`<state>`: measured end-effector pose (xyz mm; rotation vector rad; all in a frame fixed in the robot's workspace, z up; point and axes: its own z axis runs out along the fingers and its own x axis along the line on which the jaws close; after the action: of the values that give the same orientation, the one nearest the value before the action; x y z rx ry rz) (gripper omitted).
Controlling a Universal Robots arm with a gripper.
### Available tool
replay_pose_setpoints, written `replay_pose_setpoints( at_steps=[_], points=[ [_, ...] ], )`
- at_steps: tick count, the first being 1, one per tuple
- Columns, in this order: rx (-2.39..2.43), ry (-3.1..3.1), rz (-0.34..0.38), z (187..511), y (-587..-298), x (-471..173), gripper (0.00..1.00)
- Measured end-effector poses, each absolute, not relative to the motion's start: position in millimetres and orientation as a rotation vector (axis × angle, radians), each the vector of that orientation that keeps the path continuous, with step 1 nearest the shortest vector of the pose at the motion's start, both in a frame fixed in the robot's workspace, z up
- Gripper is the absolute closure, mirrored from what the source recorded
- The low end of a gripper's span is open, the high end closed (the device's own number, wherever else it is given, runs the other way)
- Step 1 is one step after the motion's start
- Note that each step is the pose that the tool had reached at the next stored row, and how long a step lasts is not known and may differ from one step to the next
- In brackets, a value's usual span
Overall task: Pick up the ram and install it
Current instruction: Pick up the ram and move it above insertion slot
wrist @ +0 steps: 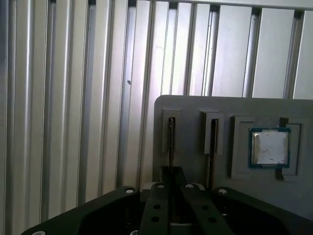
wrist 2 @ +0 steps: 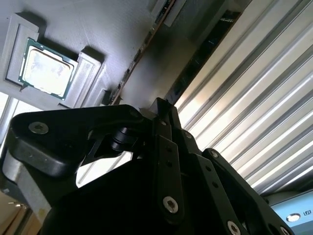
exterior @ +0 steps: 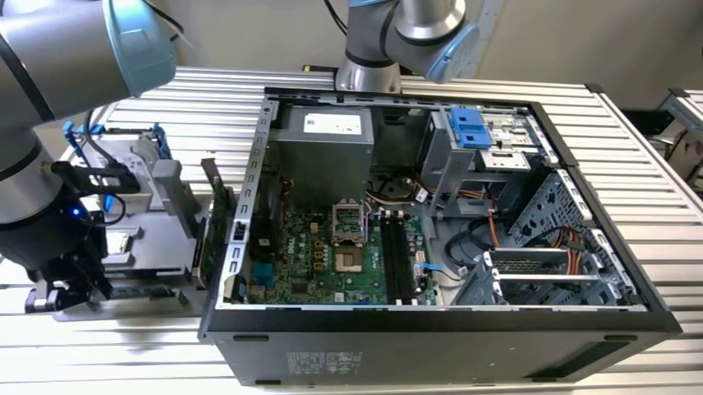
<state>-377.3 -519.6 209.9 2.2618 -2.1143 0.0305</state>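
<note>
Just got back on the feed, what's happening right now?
The arm's gripper hangs over a grey holder beside the open computer case, lined up with a ram stick standing edge-on in its slot. A processor chip sits in the same holder. The ram stick is not yet installed in the case.

ram edge-on, detail unreadable; lower end hidden

The arm is made up of silver-grey tubes, with pale blue caps at the joints. The gripper is built from matte black linked bars, fastened with small silver screws. A blue light, possibly an indicator, is seen near the wrist.
</note>
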Motion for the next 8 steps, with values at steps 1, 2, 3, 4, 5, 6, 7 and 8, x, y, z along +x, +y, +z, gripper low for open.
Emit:
replay_pose_setpoints(
  at_steps=[1,2,3,4,5,6,7,8],
  points=[
    [2.262,-2.114,0.03,210.4,-519.6,-377.4,1.0],
    [2.262,-2.114,0.03,210.9,-519.6,-377.3,1.0],
    [2.262,-2.114,0.03,211.6,-519.7,-377.4,1.0],
    [2.262,-2.114,0.031,212.5,-519.7,-377.4,1.0],
    [2.261,-2.114,0.03,213.7,-519.6,-377.4,1.0],
    [2.262,-2.114,0.03,214.7,-519.6,-377.4,1.0],
    [2.262,-2.114,0.03,215.9,-519.7,-377.4,1.0],
    [2.262,-2.114,0.03,217.2,-519.6,-377.4,1.0]
  ],
)
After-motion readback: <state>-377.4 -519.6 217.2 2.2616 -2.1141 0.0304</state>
